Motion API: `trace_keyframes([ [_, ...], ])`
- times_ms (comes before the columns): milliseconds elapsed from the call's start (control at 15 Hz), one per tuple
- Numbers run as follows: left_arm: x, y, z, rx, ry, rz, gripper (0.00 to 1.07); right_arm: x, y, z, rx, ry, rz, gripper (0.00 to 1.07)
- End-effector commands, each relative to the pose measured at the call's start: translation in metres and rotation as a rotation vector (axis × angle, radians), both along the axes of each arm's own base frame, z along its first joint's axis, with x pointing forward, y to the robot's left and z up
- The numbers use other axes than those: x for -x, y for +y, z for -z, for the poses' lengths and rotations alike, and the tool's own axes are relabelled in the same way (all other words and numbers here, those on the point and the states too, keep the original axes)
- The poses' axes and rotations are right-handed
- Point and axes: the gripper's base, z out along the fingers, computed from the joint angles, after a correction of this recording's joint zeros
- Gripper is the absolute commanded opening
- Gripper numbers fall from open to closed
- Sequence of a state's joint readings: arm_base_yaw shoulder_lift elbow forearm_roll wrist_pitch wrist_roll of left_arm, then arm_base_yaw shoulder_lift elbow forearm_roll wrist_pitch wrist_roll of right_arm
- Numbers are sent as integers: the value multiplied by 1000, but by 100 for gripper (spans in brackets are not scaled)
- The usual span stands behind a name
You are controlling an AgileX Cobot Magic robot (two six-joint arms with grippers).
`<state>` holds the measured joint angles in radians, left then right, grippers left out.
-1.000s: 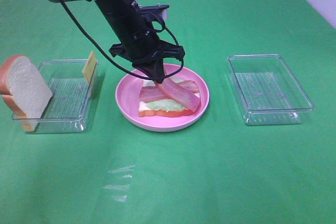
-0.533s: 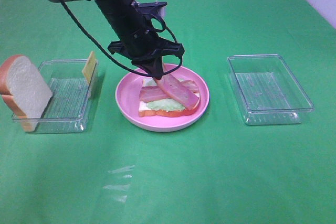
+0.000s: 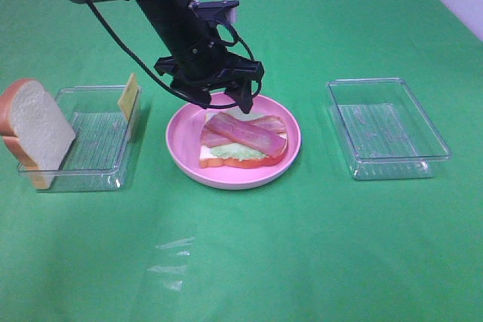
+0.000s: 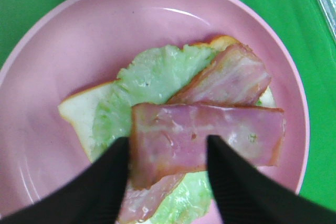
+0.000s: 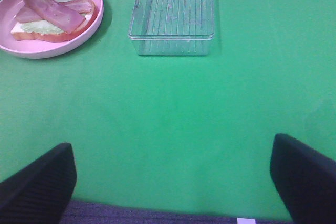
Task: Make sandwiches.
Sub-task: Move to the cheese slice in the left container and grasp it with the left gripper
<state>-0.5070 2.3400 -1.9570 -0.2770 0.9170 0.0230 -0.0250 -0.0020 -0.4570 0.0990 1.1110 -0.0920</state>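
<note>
How the sandwich looks: the sandwich point(image 3: 243, 143) is open-faced, with a white bottom slice point(image 3: 206, 156) edged in orange-brown crust, pale green lettuce point(image 3: 235, 151) on it, and two reddish-pink bacon strips point(image 3: 249, 132) crossed on top.
Where it lies: on the round pink plate point(image 3: 181, 141), in the middle of the green cloth point(image 3: 302, 246).
Left tray: a clear plastic tray point(image 3: 94, 148) well to the left of the plate; a yellow cheese slice point(image 3: 129, 96) stands on edge against its right wall, and a second bread slice point(image 3: 34, 127) stands tilted at its left end.
Right tray: a clear tray point(image 3: 386, 127) well to the right of the plate.
Left gripper: the left gripper point(image 3: 225, 102) hangs over the plate's far side, just above the sandwich, jaws parted and holding nothing; in the wrist view its black fingers point(image 4: 102, 187) stand on either side of one end of the upper bacon strip.
Right gripper: the right gripper point(image 5: 170, 182) is spread wide over bare cloth, well apart from the sandwich, gripping nothing.
</note>
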Motion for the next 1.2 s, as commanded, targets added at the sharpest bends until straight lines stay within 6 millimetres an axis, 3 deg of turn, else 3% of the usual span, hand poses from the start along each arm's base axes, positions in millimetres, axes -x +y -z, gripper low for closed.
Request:
trace_keyframes([
  [67,2,1,0,-33,9,10,101,4,0,1,-1,-32,0,97],
  [333,5,2,-15,-64,62,43,101,4,0,1,-1,-32,0,97],
  [533,10,5,-48,-91,135,95,101,4,0,1,-1,-32,0,97],
  [733,7,5,-73,-65,76,100,101,4,0,1,-1,-32,0,97],
  [800,10,8,-90,-54,54,55,101,4,0,1,-1,-32,0,97],
  [1000,18,26,-130,-114,-48,-48,101,4,0,1,-1,-32,0,97],
  [1200,23,51,-152,-168,-103,-111,101,4,0,1,-1,-32,0,97],
])
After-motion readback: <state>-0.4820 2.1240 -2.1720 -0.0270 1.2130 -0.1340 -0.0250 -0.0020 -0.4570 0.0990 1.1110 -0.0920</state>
